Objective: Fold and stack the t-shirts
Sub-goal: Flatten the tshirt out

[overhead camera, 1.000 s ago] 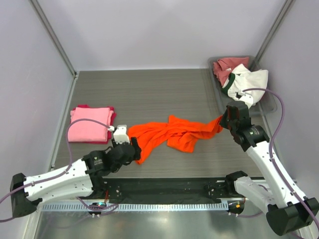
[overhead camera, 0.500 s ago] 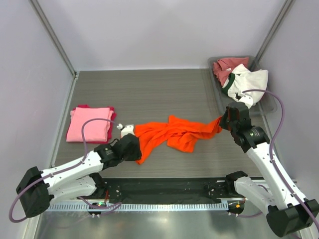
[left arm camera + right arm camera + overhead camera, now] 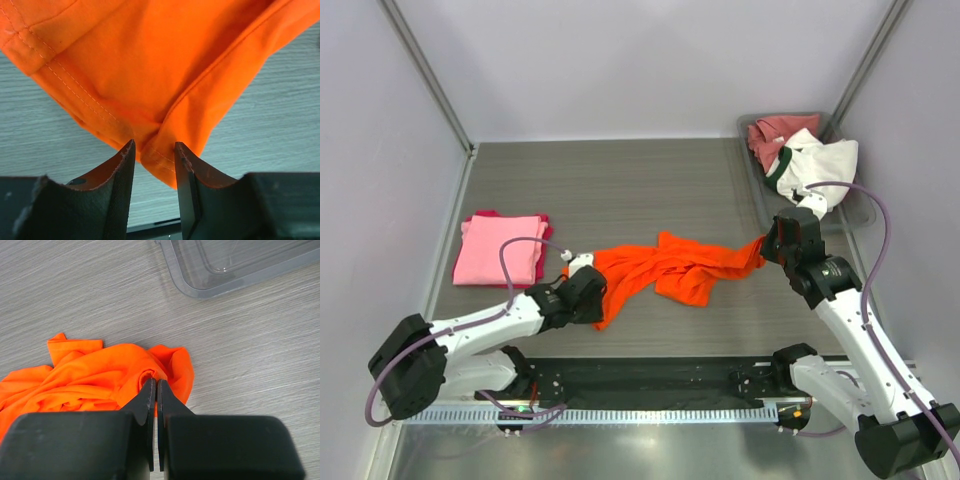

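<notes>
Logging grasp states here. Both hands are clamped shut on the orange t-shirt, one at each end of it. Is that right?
Not quite. Only the right hand is clamped shut on the orange t-shirt. The left hand is at the other end but open, its fingers apart with the shirt's hem between them, as the left wrist view shows.

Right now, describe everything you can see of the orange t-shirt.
The orange t-shirt is bright, soft-looking cloth with stitched hems. It is unfolded and lies crumpled in a wrinkled band across the near middle of the grey table. The right tool is shut on a bunched fold at its right end. The left tool stands open at the left end, its fingers either side of a hemmed corner and not pinching it.
</notes>
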Motion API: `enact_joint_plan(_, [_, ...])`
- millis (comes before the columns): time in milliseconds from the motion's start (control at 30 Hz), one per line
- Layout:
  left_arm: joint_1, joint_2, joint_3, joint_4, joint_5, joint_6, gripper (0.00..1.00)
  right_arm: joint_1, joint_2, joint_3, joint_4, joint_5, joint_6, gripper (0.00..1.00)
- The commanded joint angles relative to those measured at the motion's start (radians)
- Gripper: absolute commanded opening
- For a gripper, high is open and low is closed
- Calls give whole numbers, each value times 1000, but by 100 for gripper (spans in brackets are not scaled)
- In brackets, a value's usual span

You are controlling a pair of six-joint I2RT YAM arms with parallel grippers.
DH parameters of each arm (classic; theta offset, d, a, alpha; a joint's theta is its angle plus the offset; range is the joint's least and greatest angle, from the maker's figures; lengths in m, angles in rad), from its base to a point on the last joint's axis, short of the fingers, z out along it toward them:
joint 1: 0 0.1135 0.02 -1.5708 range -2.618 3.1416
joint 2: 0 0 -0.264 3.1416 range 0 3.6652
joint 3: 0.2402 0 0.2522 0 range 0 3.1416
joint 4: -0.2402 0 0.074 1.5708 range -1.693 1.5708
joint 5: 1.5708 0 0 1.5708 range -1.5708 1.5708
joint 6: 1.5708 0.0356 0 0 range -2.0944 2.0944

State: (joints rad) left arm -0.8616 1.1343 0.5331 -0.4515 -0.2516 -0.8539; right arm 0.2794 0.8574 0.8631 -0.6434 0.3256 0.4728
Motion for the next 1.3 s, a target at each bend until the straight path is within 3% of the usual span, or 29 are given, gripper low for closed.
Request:
enact_joint_plan(0, [19, 12, -7, 59, 21, 19, 38, -3, -17, -4, 31, -10, -16, 1])
enact_joint_plan(167, [19, 19, -19, 76, 77, 13, 37, -3, -17, -4, 28, -10, -19, 1])
enact_joint_plan(267, [19, 9, -27, 80, 123, 7, 31, -2, -14, -3, 30, -10, -19, 1])
enact_joint_plan(533, [19, -34, -33, 42, 118, 1, 0, -3, -17, -6, 30, -11, -17, 1])
enact_joint_plan(833, [21, -99, 74, -85, 22, 45, 0, -3, 5, -7, 40, -37, -11, 1])
enact_joint_plan(933, [79, -90, 99, -85, 72, 84, 0, -3, 31, -25, 77, -72, 0, 1])
enact_joint_plan(1100, [306, -76, 129, -9, 248, 102, 0, -2, 121, -29, 168, -149, 13, 1])
enact_joint_plan(1267, [439, -56, 206, 34, 310, 76, 0, -3, 250, 103, 221, -189, 10, 1])
